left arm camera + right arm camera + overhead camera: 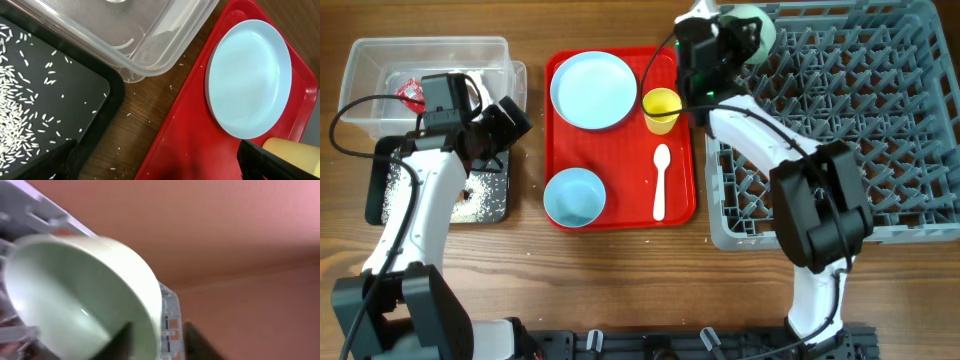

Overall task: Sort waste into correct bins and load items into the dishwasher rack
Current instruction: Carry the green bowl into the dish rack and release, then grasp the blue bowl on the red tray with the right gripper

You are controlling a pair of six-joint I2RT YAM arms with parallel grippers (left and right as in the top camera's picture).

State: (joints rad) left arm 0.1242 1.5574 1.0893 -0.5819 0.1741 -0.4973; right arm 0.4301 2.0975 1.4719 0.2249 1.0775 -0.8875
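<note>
— What do we see from overhead?
— The left gripper (508, 122) hangs over the place where the clear tub (430, 42) meets the black tray (498, 195). In the tub lies the red wrapper (412, 92), and on the tray are spread the rice grains (392, 195). The right gripper (735, 42) is at the corner of the dishwasher rack (880, 120) close to the yellow cup (661, 108), and it is letting go of the bowl (760, 28).
— And on the red tray (625, 170)?
— We count the plate (593, 90), the cup just beside it, the spoon (660, 180) and the other bowl (574, 196).
— What does the left wrist view tell us?
— Its fingers (50, 165) stand wide apart, with nothing between them. Under them we see the black tray with rice, a strip of the wooden surface (135, 115) with a few loose grains, and the plate on the red tray.
— And the right wrist view?
— It is blurred. Yet we see the wall of the bowl between the two dark fingers (122, 337), and this gripper is letting go of it. The bowl is tilted, with the rack behind it.
</note>
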